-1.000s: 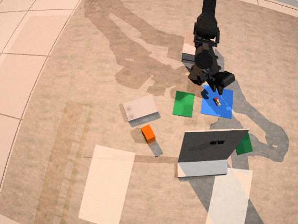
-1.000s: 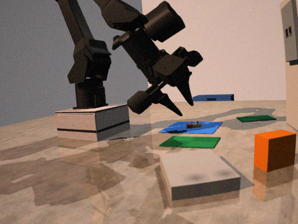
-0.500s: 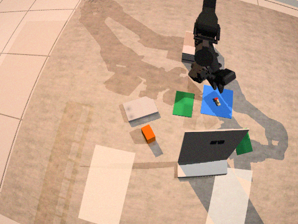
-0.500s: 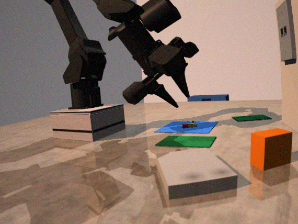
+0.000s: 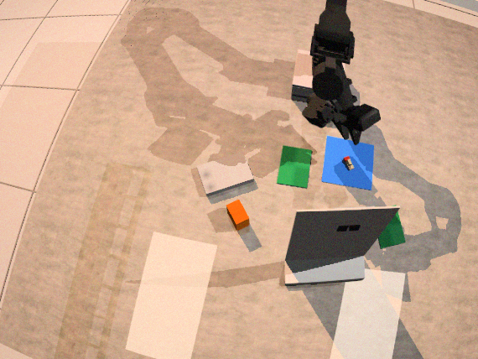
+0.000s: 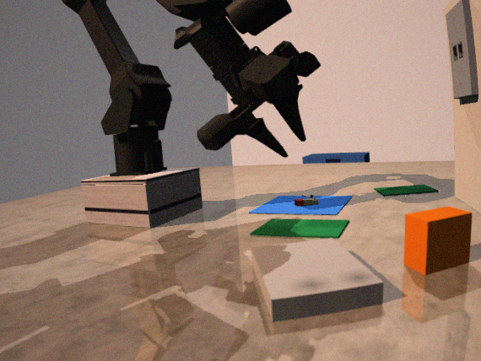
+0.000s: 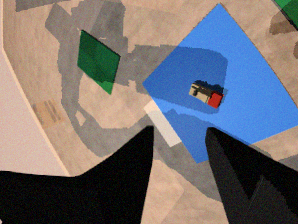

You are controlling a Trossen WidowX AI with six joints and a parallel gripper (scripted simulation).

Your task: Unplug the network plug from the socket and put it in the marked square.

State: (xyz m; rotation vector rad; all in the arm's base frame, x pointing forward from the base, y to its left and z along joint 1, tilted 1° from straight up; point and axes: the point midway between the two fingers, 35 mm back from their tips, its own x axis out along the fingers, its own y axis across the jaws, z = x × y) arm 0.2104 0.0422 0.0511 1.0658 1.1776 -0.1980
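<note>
The network plug, a small tan piece with a red end (image 5: 349, 163) (image 6: 306, 202) (image 7: 206, 94), lies on the blue square (image 5: 362, 178) (image 6: 274, 207) (image 7: 250, 65), well inside its edges. My gripper (image 5: 350, 141) (image 6: 295, 148) (image 7: 180, 133) is open and empty. It hangs in the air above the table, on the arm-base side of the plug, touching nothing. The upright panel (image 5: 312, 235) (image 6: 460, 78) stands beyond the square. Its two dark socket openings (image 5: 348, 228) (image 6: 457, 51) show no plug in them.
A green mat (image 5: 294, 168) (image 6: 299, 228) lies beside the square, and another green mat (image 5: 392, 232) (image 6: 406, 191) (image 7: 98, 62) lies near the panel. A low grey block (image 5: 226, 177) (image 6: 316, 270) and an orange block (image 5: 237, 214) (image 6: 447, 240) stand to one side. A blue object (image 6: 337, 157) is far behind.
</note>
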